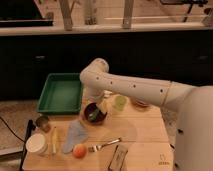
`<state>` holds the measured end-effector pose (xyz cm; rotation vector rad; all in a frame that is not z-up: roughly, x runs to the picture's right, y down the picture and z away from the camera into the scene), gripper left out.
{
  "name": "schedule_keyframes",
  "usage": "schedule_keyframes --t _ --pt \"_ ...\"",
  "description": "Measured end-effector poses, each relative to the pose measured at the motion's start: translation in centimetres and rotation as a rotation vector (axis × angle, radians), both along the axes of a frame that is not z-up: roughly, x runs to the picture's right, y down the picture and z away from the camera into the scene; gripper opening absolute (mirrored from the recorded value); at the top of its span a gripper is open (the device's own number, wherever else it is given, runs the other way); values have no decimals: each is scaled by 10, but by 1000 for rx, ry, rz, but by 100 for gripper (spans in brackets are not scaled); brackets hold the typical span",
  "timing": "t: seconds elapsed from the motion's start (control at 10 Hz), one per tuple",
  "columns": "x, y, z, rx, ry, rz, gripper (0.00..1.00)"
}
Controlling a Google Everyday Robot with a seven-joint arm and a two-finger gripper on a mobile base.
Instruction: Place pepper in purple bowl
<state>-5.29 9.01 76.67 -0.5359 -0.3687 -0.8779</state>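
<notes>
I see the pepper (93, 115) lying inside the purple bowl (95, 122) on the bench (141, 133), so the placing looks done. My end effector (103, 106) hangs just above the rim, spread wide and holding nothing. Only pulling clear seems left.

Glossy white arm (135, 90) of fat tubular links, bulbous rounded joint (95, 74) at ten o'clock, small dark screw dots along its length, broad white torso (195, 125) at four o'clock, pale gripper (102, 107) at six o'clock beneath the joint, jaws apart
</notes>
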Motion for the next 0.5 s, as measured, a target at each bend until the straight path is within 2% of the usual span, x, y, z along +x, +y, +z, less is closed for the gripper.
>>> schedule_keyframes --t 0.5 --pt "1 1 1 -2 1 1 80"
